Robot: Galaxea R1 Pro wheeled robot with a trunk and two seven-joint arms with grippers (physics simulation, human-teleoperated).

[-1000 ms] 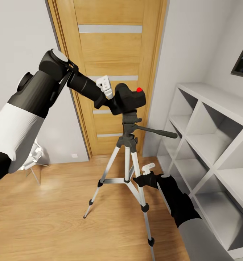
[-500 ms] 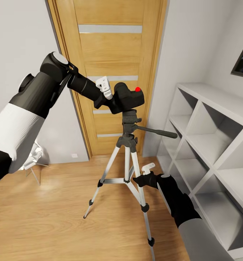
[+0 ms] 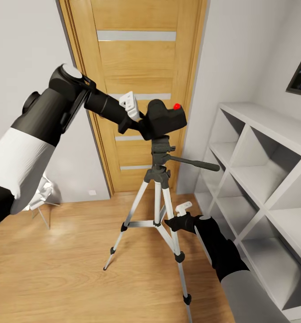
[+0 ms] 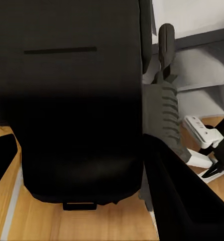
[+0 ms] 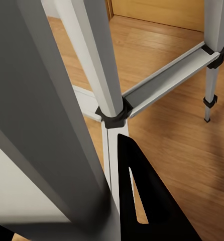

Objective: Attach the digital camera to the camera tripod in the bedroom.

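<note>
The left gripper [image 3: 139,120] clasps the small black red-buttoned digital camera [image 3: 165,119] over the tall silver-legged camera tripod [image 3: 158,197], whose black head [image 3: 161,150] sits just below. If tilted, it could miss the mount. The right gripper [image 3: 176,220] is beside a leg; I cannot tell its state, and a nudge might shift the stand.

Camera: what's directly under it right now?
Under the camera sits the tripod head, its pan handle sticking out sideways. The camera body covers the mounting plate, so whether they touch can't be seen.
</note>
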